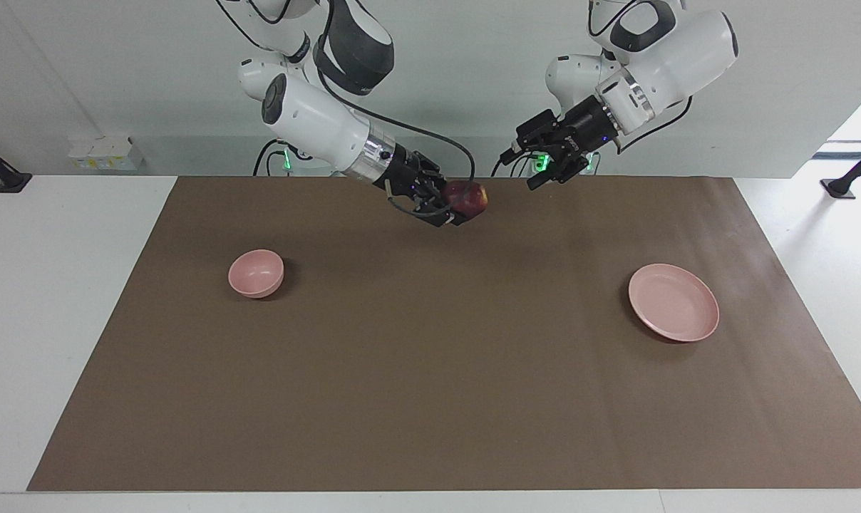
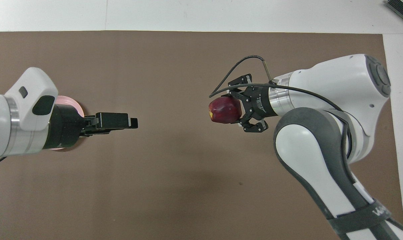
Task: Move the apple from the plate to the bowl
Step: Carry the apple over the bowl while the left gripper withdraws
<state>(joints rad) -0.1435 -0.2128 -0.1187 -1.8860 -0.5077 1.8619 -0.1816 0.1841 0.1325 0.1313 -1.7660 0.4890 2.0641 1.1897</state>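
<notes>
Right gripper (image 1: 466, 206): we see it clenched on the apple (image 1: 470, 198), raised over the brown mat (image 1: 430, 399).
Apple: between the right jaws, in the air, touching neither dish.
Left gripper (image 1: 537, 171): we see its jaws released and holding nothing, well apart from the apple.
Bowl (image 1: 256, 273): on the mat below the right jaws, toward the right arm's end.
Plate (image 1: 673, 301): on the mat below the left jaws, toward the left arm's end.

Table (image 1: 60, 299): white, covered by brown mat (image 1: 430, 370). On mat: pink bowl (image 1: 256, 273); pink plate (image 1: 673, 301), well apart.
</notes>
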